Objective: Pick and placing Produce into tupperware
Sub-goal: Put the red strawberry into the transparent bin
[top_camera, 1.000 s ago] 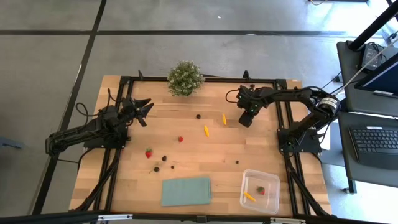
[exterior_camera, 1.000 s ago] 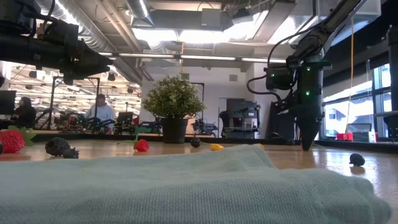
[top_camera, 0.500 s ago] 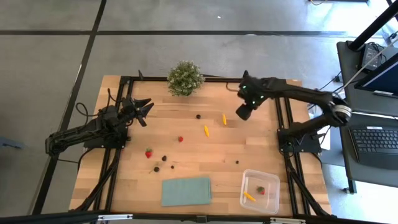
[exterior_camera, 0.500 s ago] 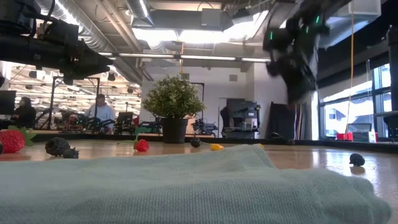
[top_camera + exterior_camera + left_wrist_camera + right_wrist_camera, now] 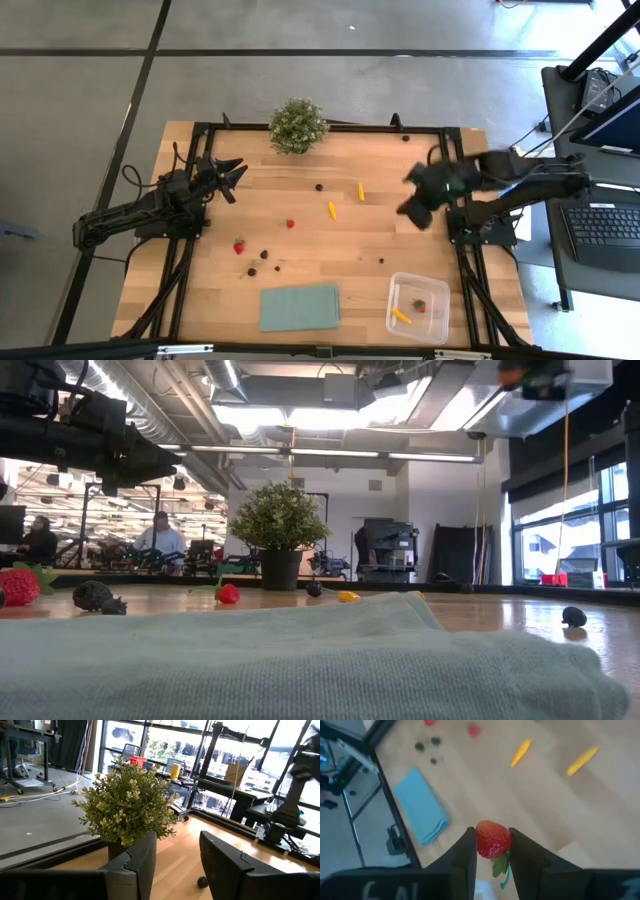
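Your right tool (image 5: 490, 857) is clamped on a strawberry (image 5: 493, 839): both fingers (image 5: 464, 851) press its sides, the red body sits between the tips, green top hanging on the wrist side. In the high view the right tool (image 5: 418, 201) is up off the bench (image 5: 350, 245), over its right part, blurred.

Nearest below it on the bench are two yellow-orange pieces (image 5: 521, 752), (image 5: 582, 760), lying apart from each other; in the high view they are (image 5: 332, 210) and (image 5: 361, 191), left of the tool. A folded pale-green cloth (image 5: 423, 811) lies farther out toward the front edge, (image 5: 299, 306) from above. Beyond the yellow pieces you get a small red piece (image 5: 474, 730) and a few dark berries (image 5: 427, 746) near the bench edge.

The tupperware (image 5: 418, 307) sits at the front right corner, toward the front from the right tool and well apart from it. Inside it: one yellow-orange piece (image 5: 400, 315) and one small red piece with green (image 5: 420, 306). One dark berry (image 5: 381, 261) lies on the bench between tool and box.

Farther left: a red piece (image 5: 291, 223), another strawberry (image 5: 239, 245), a dark cluster (image 5: 262, 263), a dark berry (image 5: 319, 186).

Your left tool (image 5: 229, 176) hangs at the far left side of the bench, fingers (image 5: 137, 865) apart, nothing between them, facing the potted plant (image 5: 126, 814).
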Available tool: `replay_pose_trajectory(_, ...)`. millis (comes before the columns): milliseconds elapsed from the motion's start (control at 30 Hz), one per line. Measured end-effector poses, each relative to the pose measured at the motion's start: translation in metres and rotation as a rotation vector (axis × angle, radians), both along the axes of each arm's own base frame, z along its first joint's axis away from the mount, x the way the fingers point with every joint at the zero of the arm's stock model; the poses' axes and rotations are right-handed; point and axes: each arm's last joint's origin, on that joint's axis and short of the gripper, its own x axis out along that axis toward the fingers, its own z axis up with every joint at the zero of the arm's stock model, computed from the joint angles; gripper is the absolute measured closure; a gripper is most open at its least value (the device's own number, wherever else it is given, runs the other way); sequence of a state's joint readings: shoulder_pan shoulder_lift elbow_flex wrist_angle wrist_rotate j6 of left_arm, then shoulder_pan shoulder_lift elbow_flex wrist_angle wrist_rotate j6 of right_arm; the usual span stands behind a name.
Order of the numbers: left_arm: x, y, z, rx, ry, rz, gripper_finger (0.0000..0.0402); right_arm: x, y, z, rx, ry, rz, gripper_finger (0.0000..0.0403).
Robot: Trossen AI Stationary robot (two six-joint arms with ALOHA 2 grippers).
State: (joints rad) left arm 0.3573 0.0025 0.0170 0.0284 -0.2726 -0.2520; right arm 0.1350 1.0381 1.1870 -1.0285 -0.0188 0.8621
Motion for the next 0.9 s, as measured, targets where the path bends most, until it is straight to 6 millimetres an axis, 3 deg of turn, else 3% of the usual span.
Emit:
replay_pose_trajectory(200, 0.000, 0.000, 0.000, 0.000, 0.000, 0.000, 0.0259, 0.014, 0.067, -0.020, 0.036, 0.102, 0.130, 0.0311)
replay_pose_trajectory(500, 0.000, 0.000, 0.000, 0.000, 0.000, 0.000, 0.0259, 0.027, 0.163, -0.084, 0.084, 0.364, 0.095, 0.0311)
replay_pose_trajectory(667, 0.000, 0.000, 0.000, 0.000, 0.000, 0.000, 0.0259, 0.025, 0.191, -0.116, 0.077, 0.477, -0.017, 0.0311)
replay_pose_trajectory(900, 0.000, 0.000, 0.000, 0.000, 0.000, 0.000, 0.0259, 0.030, 0.207, -0.154, 0.019, 0.597, -0.078, 0.0311)
